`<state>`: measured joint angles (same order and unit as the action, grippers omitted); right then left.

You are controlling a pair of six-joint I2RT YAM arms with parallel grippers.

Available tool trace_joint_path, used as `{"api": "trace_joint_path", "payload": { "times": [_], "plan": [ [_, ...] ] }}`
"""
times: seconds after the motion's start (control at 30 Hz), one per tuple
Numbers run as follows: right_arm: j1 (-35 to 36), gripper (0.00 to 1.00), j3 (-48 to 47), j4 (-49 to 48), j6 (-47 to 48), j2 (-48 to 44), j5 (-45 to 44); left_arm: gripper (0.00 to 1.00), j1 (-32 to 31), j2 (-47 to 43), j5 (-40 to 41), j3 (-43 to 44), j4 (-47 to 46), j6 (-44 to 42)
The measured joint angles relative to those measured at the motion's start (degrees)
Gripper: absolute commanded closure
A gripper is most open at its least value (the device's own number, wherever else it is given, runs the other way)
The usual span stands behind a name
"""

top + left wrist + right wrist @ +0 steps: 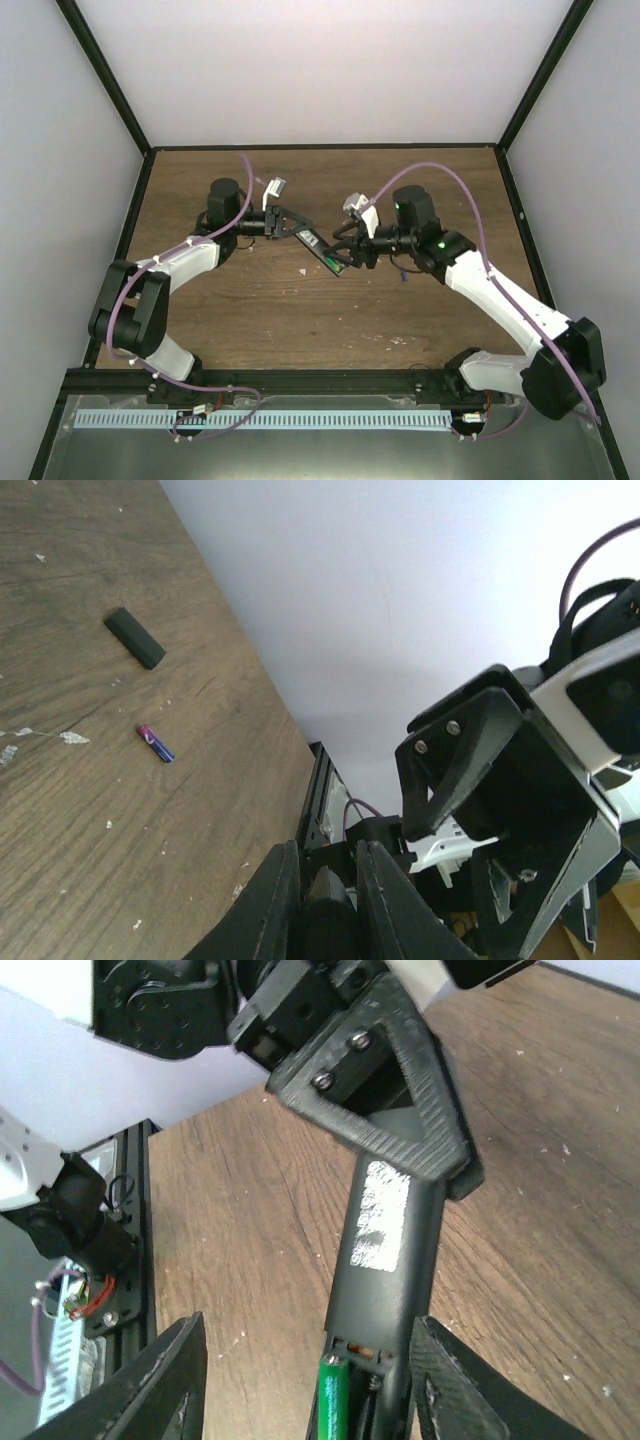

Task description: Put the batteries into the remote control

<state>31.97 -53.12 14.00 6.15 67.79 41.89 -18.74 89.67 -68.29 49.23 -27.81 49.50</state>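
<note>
Left jaws grip one remote (385,1250), right jaws parted, two batteries (333,1400)

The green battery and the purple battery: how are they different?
The green battery sits inside the open slot of the remote, but the purple battery lies loose on the table. The green battery is up with the remote, which the left claw grips, while nothing holds the purple battery. Their colours differ too. Both are small, thin cylinders.
</note>
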Motion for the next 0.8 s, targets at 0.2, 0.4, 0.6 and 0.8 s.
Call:
{"api": "trace_joint_path", "payload": {
  "times": [0.2, 0.4, 0.6, 0.8],
  "plan": [
    [0.0, 0.49, -9.14, 7.76, -6.91, 6.93, -0.35, 1.0, 0.0, -0.13, -2.03, 0.02, 0.26, -0.11],
    [-0.79, 0.49, -11.23, 15.67, -13.16, 9.7, 0.52, 1.0, 0.0, -1.03, -3.63, 0.02, 1.22, -0.5],
    [-2.05, 0.49, -11.13, 19.32, -18.21, 10.56, 4.2, 1.0, -0.02, -1.97, -4.52, 0.02, 1.49, -0.66],
    [-2.21, 0.49, -8.83, 18.6, -22.03, 10.47, 8.79, 1.0, -0.02, -1.99, -5.18, 0.02, 1.77, -0.68]
  ]
}}
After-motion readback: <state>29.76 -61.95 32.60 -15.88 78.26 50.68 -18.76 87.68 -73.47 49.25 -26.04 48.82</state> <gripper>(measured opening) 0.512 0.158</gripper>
